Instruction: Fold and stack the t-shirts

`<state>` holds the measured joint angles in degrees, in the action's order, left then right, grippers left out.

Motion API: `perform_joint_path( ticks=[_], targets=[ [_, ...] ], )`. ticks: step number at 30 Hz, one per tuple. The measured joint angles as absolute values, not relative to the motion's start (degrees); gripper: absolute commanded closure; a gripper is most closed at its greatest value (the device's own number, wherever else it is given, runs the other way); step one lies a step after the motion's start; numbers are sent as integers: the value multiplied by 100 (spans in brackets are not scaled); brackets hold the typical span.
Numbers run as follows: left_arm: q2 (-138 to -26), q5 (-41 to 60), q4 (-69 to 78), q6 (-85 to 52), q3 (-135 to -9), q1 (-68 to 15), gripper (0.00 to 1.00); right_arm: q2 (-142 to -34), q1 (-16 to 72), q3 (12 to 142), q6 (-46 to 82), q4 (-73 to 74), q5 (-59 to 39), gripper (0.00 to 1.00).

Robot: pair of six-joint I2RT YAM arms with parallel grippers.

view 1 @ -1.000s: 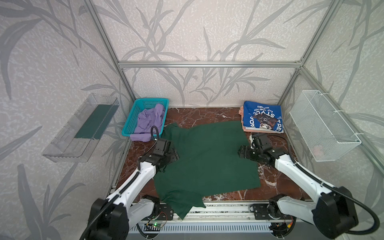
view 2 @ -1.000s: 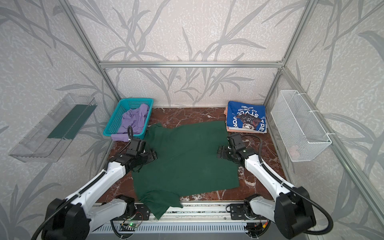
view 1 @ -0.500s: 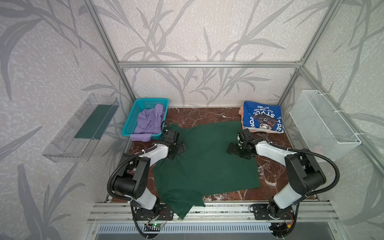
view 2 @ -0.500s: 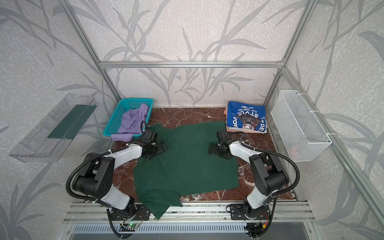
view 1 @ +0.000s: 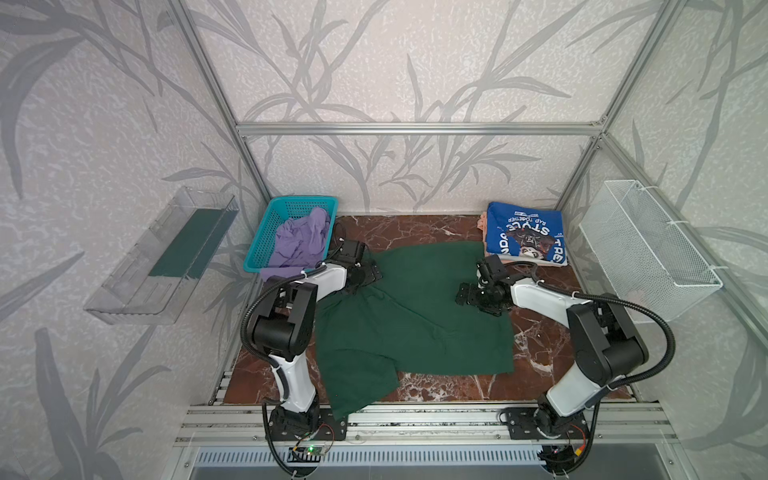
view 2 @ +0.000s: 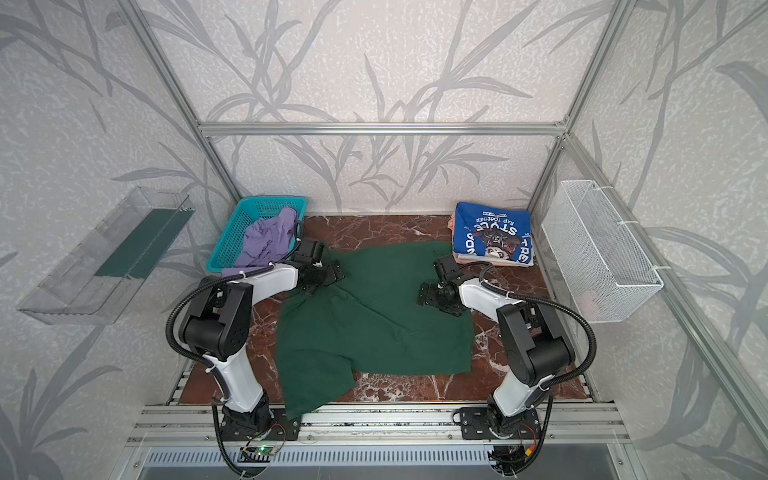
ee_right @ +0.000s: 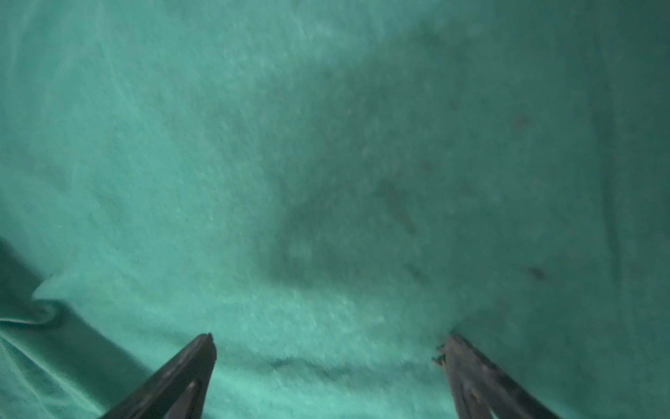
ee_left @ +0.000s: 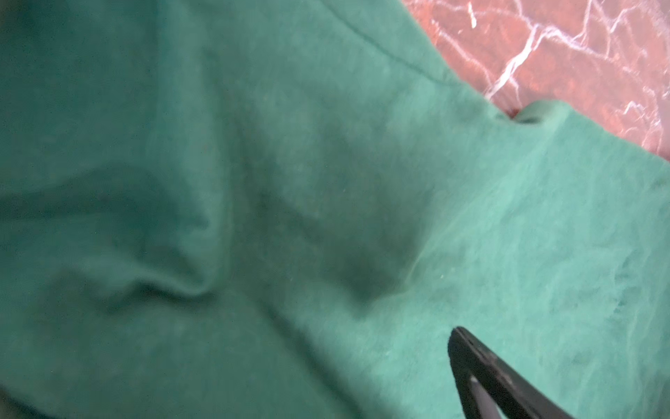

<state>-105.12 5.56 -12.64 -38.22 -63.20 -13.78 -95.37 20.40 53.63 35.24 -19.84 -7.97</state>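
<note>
**Work item.** The dark green t-shirt (view 1: 415,316) lies spread in the middle of the marble-patterned worktop (view 1: 415,226), between the two arms. It is unfolded and mostly flat, with a diagonal crease across its centre. Its near-left portion hangs over the front edge of the worktop onto the aluminium rail (view 1: 415,415).

**Left tool.** The left tool (view 1: 371,275) sits low over the far-left edge of the green shirt, just beside the turquoise basket (view 1: 266,237). The left wrist view shows a single black finger (ee_left: 486,373) above wrinkled green cloth, with no fabric pinched against it. The jaws read as apart, holding nothing.

**Right tool.** The right tool (ee_right: 330,344) is over the right part of the same shirt. Both fingers are visible in the right wrist view, spread wide, with only flat green cloth between them. Nothing is gripped.

**Other shirts.**
- The lavender t-shirt (view 1: 299,245) is bunched in the basket at the far-left corner and drapes over its near rim.
- The blue t-shirt (view 1: 525,239), with white lettering, lies folded at the far-right corner, on top of the folded peach t-shirt (view 1: 482,222), of which only the edge shows.
</note>
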Motion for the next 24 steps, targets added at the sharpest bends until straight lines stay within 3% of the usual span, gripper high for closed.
perform_joint_path(
  ticks=[7,12,24],
  targets=[
    [-9148,-14,-1673,-3688,-5887,-1378,1,-8969,2040,5441,3369,-2244,-860,1],
    [-8324,-644,-952,-3487,-5557,-1367,1,-9142,1966,6246,2971,-2259,-845,1],
    [-8390,-849,412,-3371,-5319,-1240,1,-11924,1107,8941,2036,-1837,-1000,2]
  ],
)
